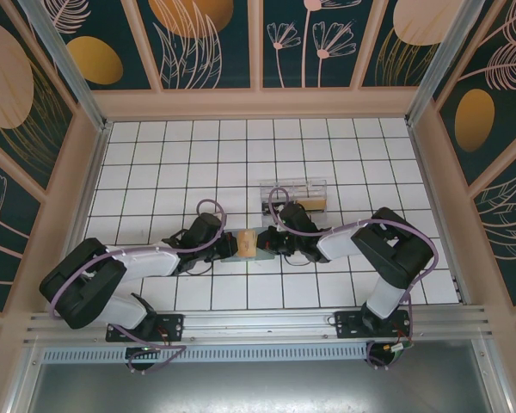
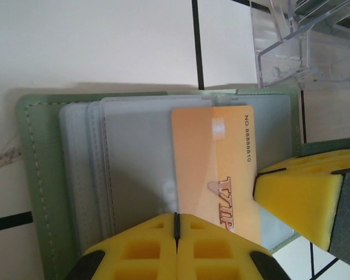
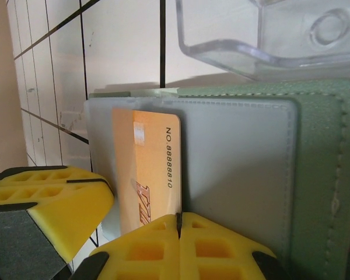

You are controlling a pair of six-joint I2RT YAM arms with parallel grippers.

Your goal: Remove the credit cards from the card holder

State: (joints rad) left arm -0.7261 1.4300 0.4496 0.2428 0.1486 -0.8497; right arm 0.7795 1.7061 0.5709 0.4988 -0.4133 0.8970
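The card holder lies open on the tiled table between both arms, its grey plastic sleeves showing. An orange credit card marked VIP sticks partway out of a sleeve. My left gripper is shut, tips down on the wallet at the card's long edge. My right gripper is shut too, tips at the card's other long edge. Nothing shows between either pair of fingers. One yellow finger of the right gripper and one of the left gripper each stand beside the card.
A clear plastic box stands just beyond the wallet, very close to it. Wooden walls ring the white tiled table. A metal rail runs along the near edge.
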